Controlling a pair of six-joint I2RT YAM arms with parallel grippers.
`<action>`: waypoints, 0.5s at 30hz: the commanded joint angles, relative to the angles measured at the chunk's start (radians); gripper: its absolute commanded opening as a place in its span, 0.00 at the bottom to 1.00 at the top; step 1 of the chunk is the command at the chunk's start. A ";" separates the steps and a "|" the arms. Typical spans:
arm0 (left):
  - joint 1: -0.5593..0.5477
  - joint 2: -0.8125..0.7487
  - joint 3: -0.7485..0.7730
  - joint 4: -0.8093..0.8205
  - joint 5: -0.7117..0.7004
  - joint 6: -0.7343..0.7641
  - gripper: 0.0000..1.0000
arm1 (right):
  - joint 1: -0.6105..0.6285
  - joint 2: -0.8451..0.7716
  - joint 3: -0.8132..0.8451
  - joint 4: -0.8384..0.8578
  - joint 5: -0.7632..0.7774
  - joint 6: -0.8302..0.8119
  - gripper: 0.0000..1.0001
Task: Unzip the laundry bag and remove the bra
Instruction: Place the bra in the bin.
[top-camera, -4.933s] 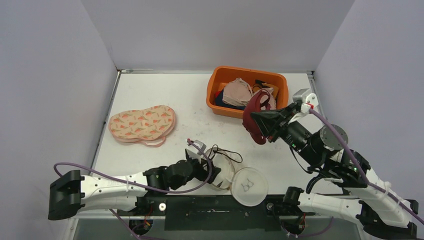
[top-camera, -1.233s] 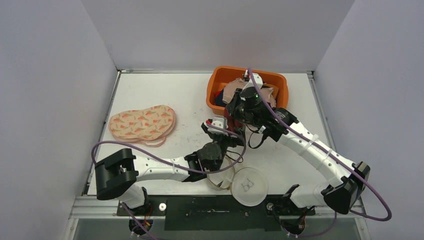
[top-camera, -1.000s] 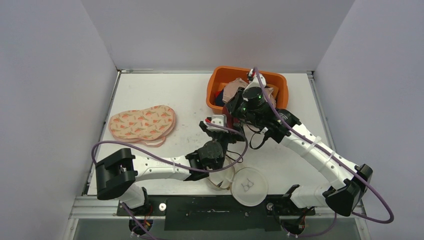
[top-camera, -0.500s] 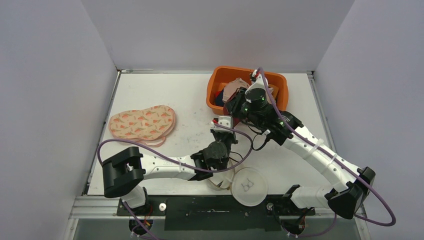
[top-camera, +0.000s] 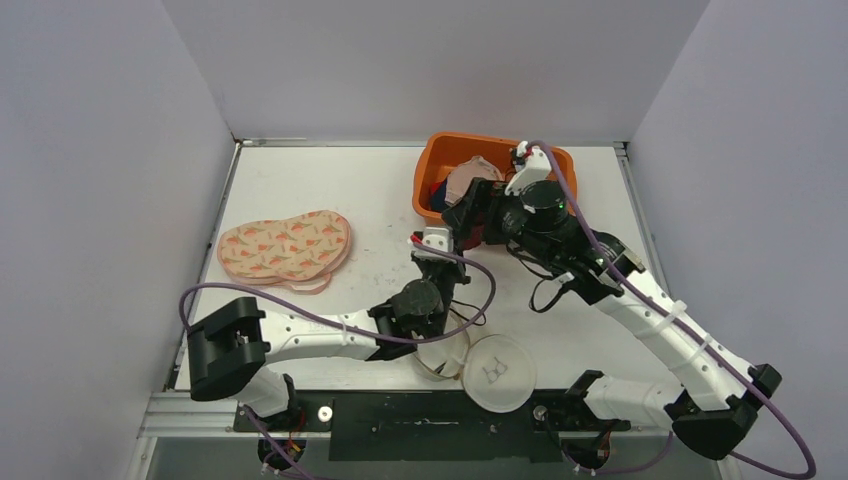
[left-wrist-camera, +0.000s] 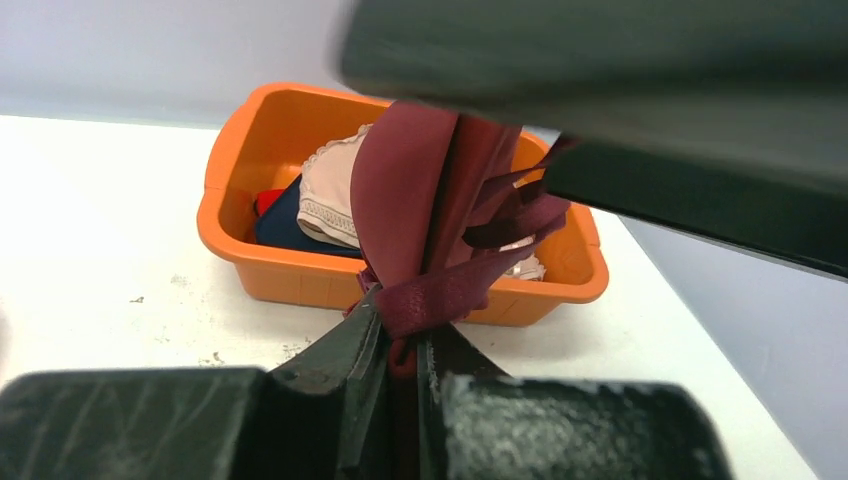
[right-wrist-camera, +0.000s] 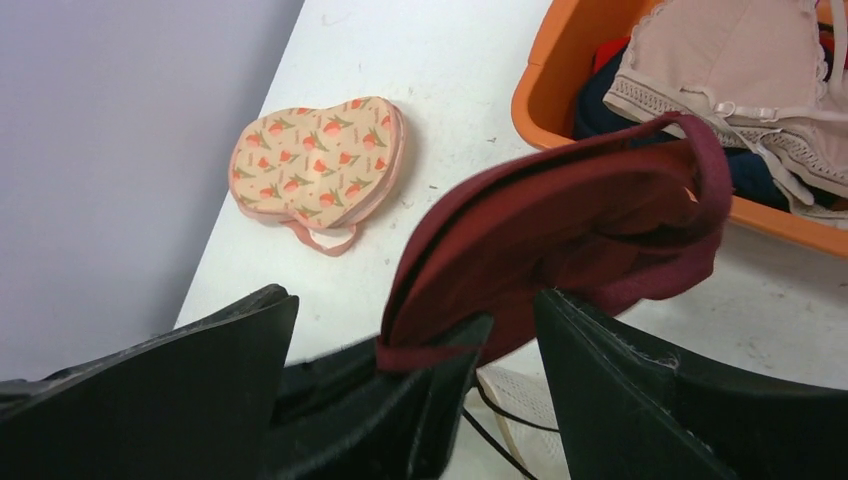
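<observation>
The dark red fabric bra (right-wrist-camera: 560, 215) is out of the bag and hangs in the air above the white table (top-camera: 330, 190), just in front of the orange plastic tub (left-wrist-camera: 225, 215), with its cups rising folded together and its straps bunched below. The left gripper (left-wrist-camera: 397, 335) is clamped on that bunched lower edge, with its fingers closed tight on the fabric. The right gripper (right-wrist-camera: 412, 300) stands with its jaws spread wide on either side of the bra. One jaw may brush the lower band, but neither pinches it. The step in hand is judged to be a hand-over to the left arm, with removal from the bag effectively done. Hold the left clamp firm. Draw the right jaws straight back along their own axis, so that no fingertip hooks a strap loop. Confirm that the fabric hangs free before either arm travels. The grip is on a thin gathered strip, so move slowly, because a swing could pull the strip out. The round white mesh laundry bag (top-camera: 490, 370) lies opened at the near edge of the table, close to the arm bases. The tub already holds a beige lace bra (right-wrist-camera: 720, 60) and darker garments. A flat two-lobed peach pad with red print (right-wrist-camera: 315, 165) lies well apart to the left.
</observation>
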 joint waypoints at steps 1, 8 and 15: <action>0.034 -0.107 -0.010 -0.068 0.094 -0.105 0.00 | 0.002 -0.117 0.065 -0.058 -0.051 -0.158 0.91; 0.108 -0.310 -0.064 -0.275 0.370 -0.301 0.00 | 0.002 -0.377 -0.130 0.120 -0.199 -0.380 0.91; 0.375 -0.643 -0.120 -0.622 0.944 -0.513 0.00 | 0.003 -0.507 -0.319 0.255 -0.300 -0.393 0.92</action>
